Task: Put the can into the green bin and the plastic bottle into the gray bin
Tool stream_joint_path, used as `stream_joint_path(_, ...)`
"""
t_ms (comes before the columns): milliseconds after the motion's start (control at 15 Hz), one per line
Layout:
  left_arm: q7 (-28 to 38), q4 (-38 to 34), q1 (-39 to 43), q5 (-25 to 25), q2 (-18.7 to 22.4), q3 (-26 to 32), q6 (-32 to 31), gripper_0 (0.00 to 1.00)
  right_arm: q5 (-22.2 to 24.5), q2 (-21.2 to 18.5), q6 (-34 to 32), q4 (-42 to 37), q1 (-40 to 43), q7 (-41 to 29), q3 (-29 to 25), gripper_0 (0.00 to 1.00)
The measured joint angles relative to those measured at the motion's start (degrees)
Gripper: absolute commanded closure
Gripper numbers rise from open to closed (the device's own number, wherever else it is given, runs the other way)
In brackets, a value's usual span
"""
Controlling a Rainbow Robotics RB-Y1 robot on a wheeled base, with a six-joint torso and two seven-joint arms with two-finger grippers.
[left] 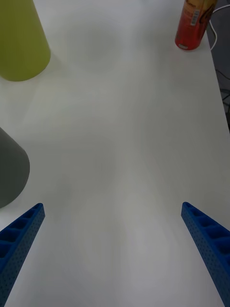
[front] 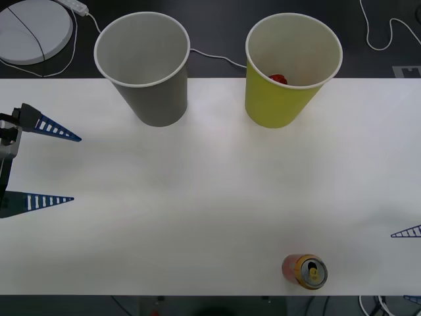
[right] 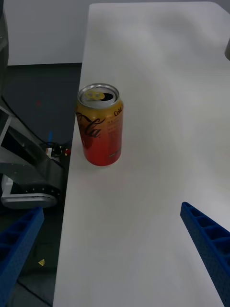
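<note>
The white desk [front: 197, 197] spans the front view, with dark floor beyond its far edge, where a round white disc [front: 29, 29] and white cables [front: 385, 36] lie. The can [front: 305, 271] stands upright at the desk's near edge, well apart from both bins. The green bin [front: 289, 72] stands far behind the can, with something red [front: 278, 79] inside; the gray bin [front: 146, 69] stands just beside the green bin. The right pincer [right: 115, 249], spread wide and holding nothing, sits near the can, facing it without touching. The left pincer [front: 56, 164], also wide and empty, rests at the desk's left side, well apart from the can.
</note>
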Motion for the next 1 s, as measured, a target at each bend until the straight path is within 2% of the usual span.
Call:
stream_joint_path(400, 0.0, 0.0, 0.0, 0.0, 0.0, 0.0, 0.01, 0.0, -7.54, 0.51, 0.0, 4.48, -0.33, 7.66, 10.51, 0.0)
stream_joint_path(600, 0.0, 0.0, 0.0, 0.0, 0.0, 0.0, 0.01, 0.0, -8.5, 2.17, 0.0, 8.06, -2.73, 7.84, 12.88, 0.0)
stream_joint_path(1000, 0.0, 0.0, 0.0, 0.0, 0.0, 0.0, 0.01, 0.0, -14.7, 6.21, 0.0, 14.34, -6.54, 8.19, 20.41, 0.0)
